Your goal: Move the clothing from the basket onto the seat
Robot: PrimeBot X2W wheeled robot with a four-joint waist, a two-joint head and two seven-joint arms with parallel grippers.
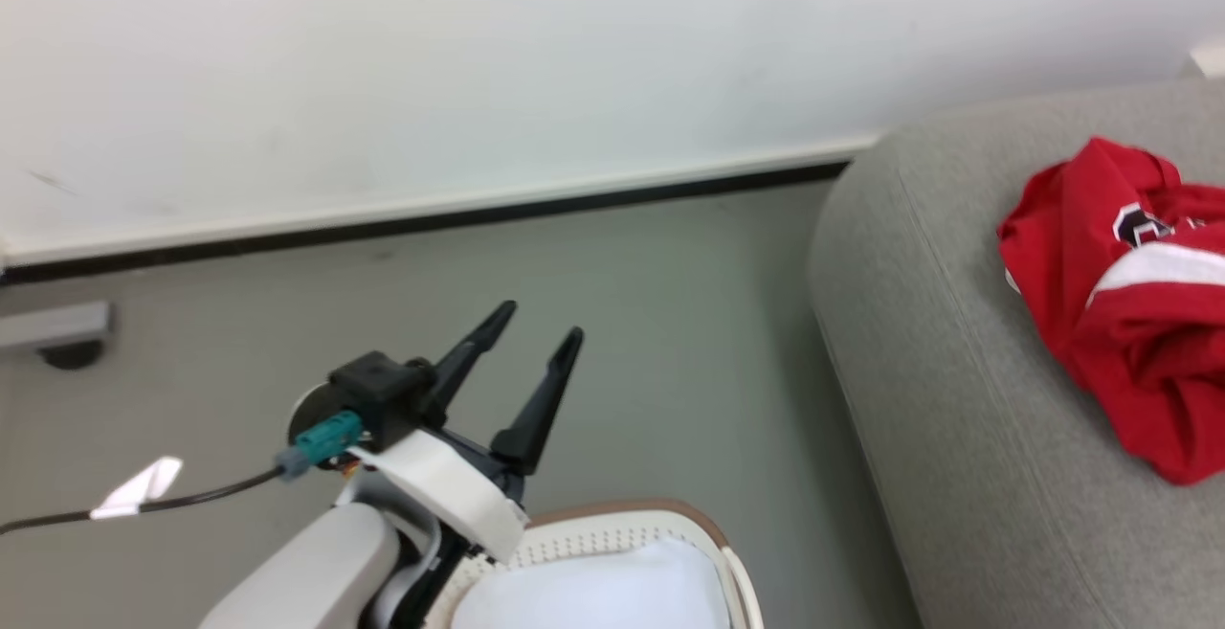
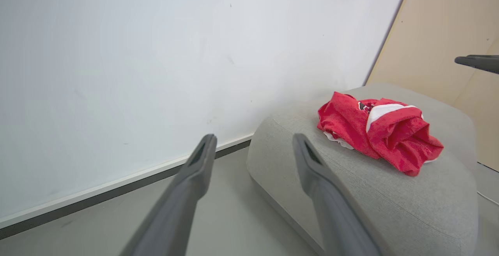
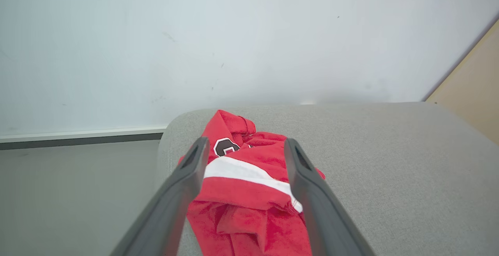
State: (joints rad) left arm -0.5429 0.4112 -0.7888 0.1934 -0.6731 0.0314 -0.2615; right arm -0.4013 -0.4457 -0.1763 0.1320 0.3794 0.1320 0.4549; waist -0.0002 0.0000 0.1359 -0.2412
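Observation:
The clothing (image 1: 1120, 323), a crumpled red garment with a white stripe and a dark letter patch, lies on top of the grey seat (image 1: 938, 370). In the right wrist view my right gripper (image 3: 245, 142) stands open well back from the clothing (image 3: 249, 205), which is seen beyond and between its fingers. My left gripper (image 1: 541, 321) is open and holds nothing, above the floor beside the basket (image 1: 651, 511), whose brown rim and perforated white wall show at the bottom edge. Something white lies inside the basket. The left wrist view looks past the left gripper (image 2: 253, 137) to the clothing (image 2: 382, 135) on the seat (image 2: 390, 201).
A white wall with a dark baseboard (image 1: 431, 213) runs behind the grey floor. A grey foot of some furniture (image 1: 57, 327) stands at the far left. A black cable (image 1: 144, 505) trails from my left wrist. A beige panel (image 2: 448, 34) stands behind the seat.

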